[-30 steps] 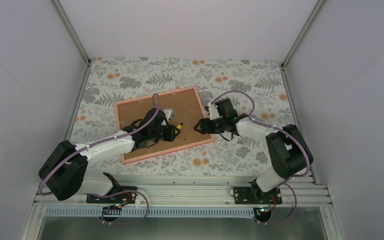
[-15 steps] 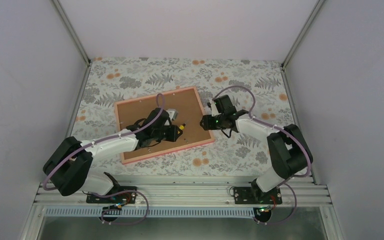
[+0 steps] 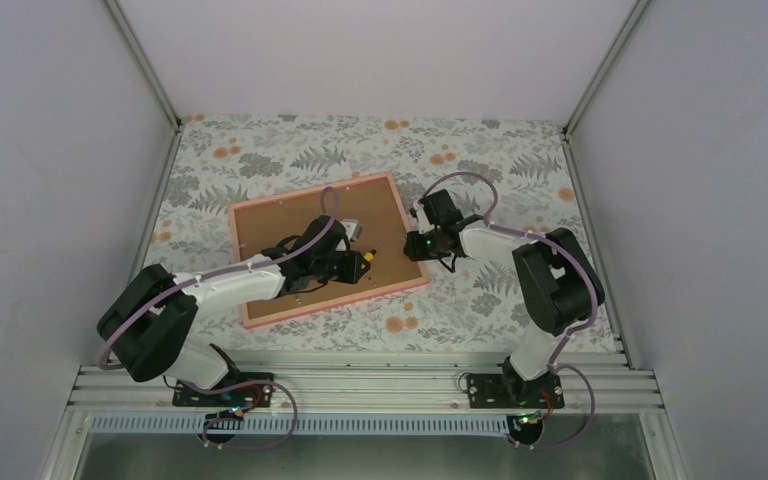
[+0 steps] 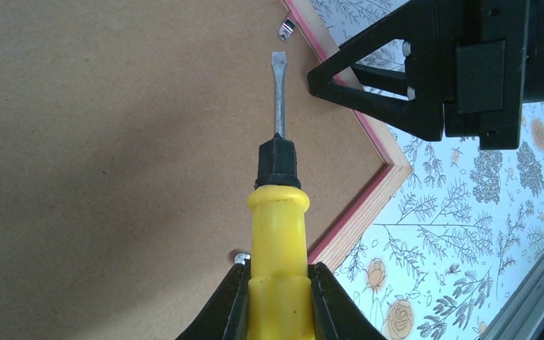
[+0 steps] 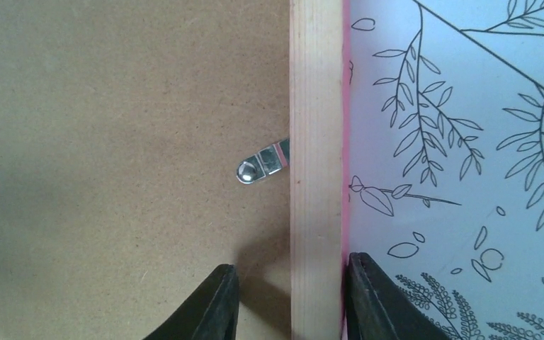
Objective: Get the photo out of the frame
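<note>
The frame (image 3: 270,228) lies back-up mid-tabletop (image 3: 480,150). The left fingers (image 4: 230,304) clench a yellow-handled screwdriver (image 4: 278,212), its tip near a metal clip (image 4: 287,28). The right fingers (image 5: 216,301) stand released, astride the frame's rail facing the tabletop's right edge.

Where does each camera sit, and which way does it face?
Top external: above, behind the bases, looking down; left arm and right arm show over the frame.
Left wrist: looks along the screwdriver its tool grips; fingers show.
Right wrist: looks down on the frame's rail between its fingers.
Both wrist views share the frame's back.
</note>
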